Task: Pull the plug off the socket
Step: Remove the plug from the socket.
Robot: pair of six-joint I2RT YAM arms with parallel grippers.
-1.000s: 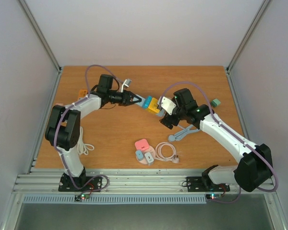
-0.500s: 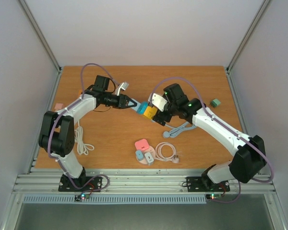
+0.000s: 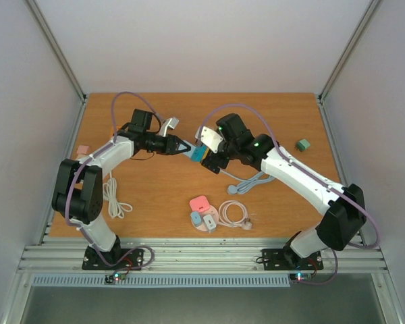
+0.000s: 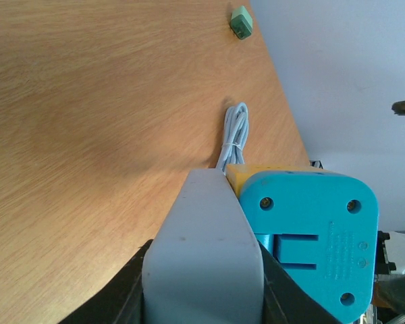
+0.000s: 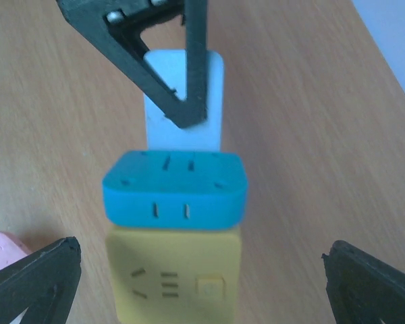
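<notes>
A stack of adapters is held in the air over mid-table: a pale grey plug (image 3: 190,149), a blue cube adapter (image 3: 198,154) and a yellow socket block (image 3: 211,162). My left gripper (image 3: 183,146) is shut on the grey plug (image 4: 202,250), with black fingers (image 4: 131,290) on both sides of it. The blue adapter (image 4: 310,229) sits beside the plug. In the right wrist view the plug (image 5: 182,101), blue adapter (image 5: 175,187) and yellow socket (image 5: 175,283) line up. My right gripper (image 5: 202,297) is open wide, its jaws on either side of the yellow socket without touching it.
A grey cable (image 3: 246,181) trails from the stack towards the right. A green block (image 3: 302,144) lies at the right. Pink and pale adapters (image 3: 202,210) and a coiled cord (image 3: 233,213) lie near the front. A white cable (image 3: 113,196) lies at the left.
My right arm has swung left, bringing its open gripper over the yellow socket. The left gripper and the stack have shifted slightly left and nearer.
</notes>
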